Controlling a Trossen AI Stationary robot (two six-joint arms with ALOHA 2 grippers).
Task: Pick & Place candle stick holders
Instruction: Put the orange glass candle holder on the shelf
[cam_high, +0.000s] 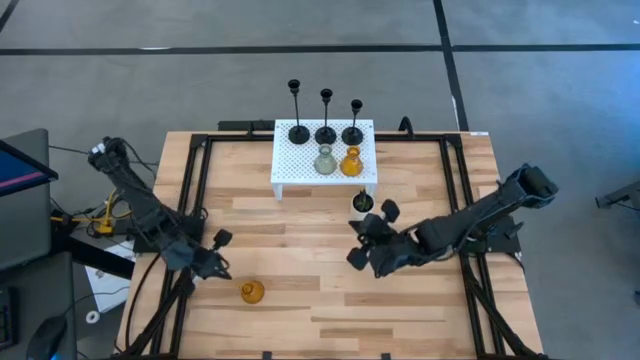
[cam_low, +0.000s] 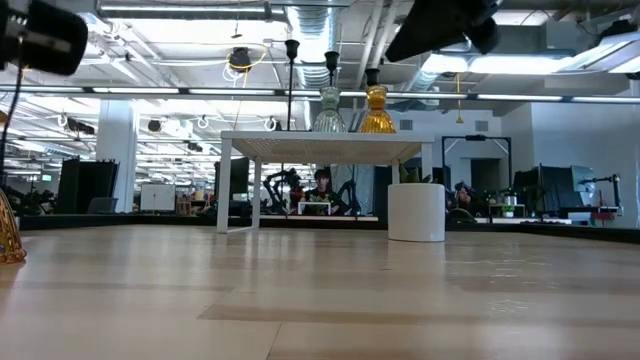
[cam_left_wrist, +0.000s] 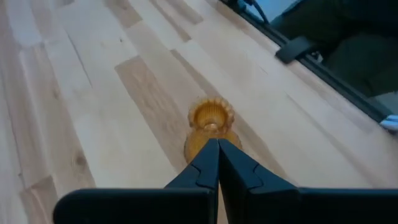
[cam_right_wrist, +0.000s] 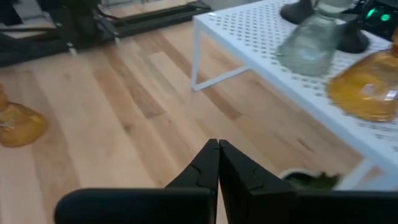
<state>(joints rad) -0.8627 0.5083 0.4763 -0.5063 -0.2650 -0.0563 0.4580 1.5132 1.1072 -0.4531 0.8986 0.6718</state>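
One amber holder (cam_high: 252, 292) stands alone on the bare worktop (cam_high: 300, 250), well apart from the white perforated shelf (cam_high: 300, 170) where the other five are gathered: three black thin-stemmed holders (cam_high: 325, 130) in a row along the shelf's far edge, with the pale grey glass holder (cam_high: 325, 161) and the second amber holder (cam_high: 351, 162) just in front of them. The left hand (cam_high: 216, 266) hangs just beside the lone amber piece, on the side away from the shelf's right end, its fingers pressed together and gripping nothing. To my eye the step is collecting this last holder, so the fingers ought to spread first, straddle the narrow neck below the fluted rim, and close gently, since the glass looks slick and bulbous. The right hand (cam_high: 362, 250) waits near the shelf's front edge, also pressed together and empty, close to the small white pot with a plant (cam_high: 362, 203). From table height the lone holder is cut off at the edge, and the wrist camera's own fingers cover its base, so I cannot tell how squarely it sits.
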